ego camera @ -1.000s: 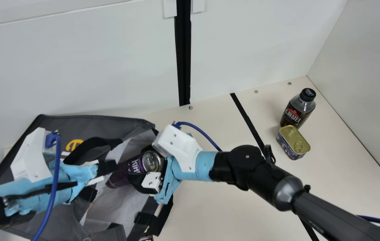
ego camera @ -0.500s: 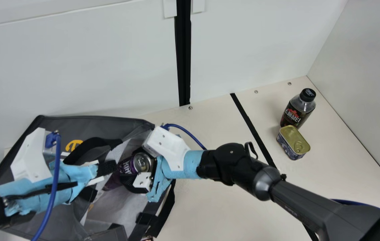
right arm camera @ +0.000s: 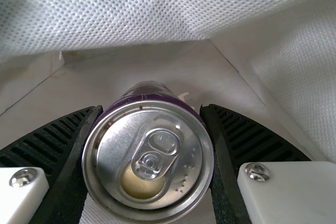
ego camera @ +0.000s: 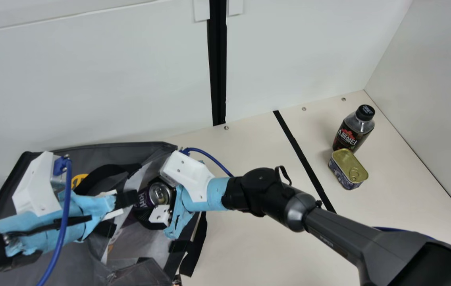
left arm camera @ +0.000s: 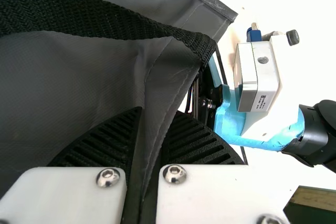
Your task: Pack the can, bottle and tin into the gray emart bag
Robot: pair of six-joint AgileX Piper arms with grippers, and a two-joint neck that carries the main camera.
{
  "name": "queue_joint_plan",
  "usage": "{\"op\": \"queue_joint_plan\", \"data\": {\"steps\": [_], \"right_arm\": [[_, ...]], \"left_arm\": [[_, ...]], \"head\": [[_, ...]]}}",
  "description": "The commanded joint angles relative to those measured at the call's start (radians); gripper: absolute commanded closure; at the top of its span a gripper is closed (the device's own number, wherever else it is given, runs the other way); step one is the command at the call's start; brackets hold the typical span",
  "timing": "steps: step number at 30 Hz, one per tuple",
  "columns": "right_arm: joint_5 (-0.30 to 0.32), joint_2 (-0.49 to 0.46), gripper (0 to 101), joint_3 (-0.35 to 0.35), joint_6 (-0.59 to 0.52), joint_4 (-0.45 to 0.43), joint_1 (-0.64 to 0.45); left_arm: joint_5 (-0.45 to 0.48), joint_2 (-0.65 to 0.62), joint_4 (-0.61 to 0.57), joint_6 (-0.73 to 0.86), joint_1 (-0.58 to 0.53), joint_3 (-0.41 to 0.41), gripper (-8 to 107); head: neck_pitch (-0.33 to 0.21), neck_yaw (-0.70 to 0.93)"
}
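Right gripper [right arm camera: 152,109] is squeezing the can [right arm camera: 147,156], left gripper [left arm camera: 157,111] is pinching the gray bag [left arm camera: 68,66]; if that's slipping loose, it could be snagging the can!

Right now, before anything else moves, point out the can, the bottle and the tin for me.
Purple drink can [right arm camera: 149,159]: right wrist view, on the pull tab of its top.
Black-capped bottle [ego camera: 351,136]: main view, on its dark label.
Rectangular tin [ego camera: 347,162]: main view, on its gold lid.
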Motion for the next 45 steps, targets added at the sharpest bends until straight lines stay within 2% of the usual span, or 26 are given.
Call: {"op": "queue_joint_plan", "data": {"steps": [1,20,45], "right_arm": [[-0.001,0.002,75,-0.003,0.005,-0.009,0.002],[-0.003,-0.026,11,0.000,0.039,-0.058,-0.011],[-0.003,-0.168,10,0.068,0.141,-0.137,-0.074]], "left_arm": [[0.000,0.000,0.000,0.000,0.000,0.000,89],[0.000,0.000,-0.002,0.000,0.000,0.000,89],[0.000,0.000,-0.002,0.000,0.000,0.000,89]], "head": [[-0.023,-0.001],[-0.023,-0.001],[-0.023,-0.001]]}}
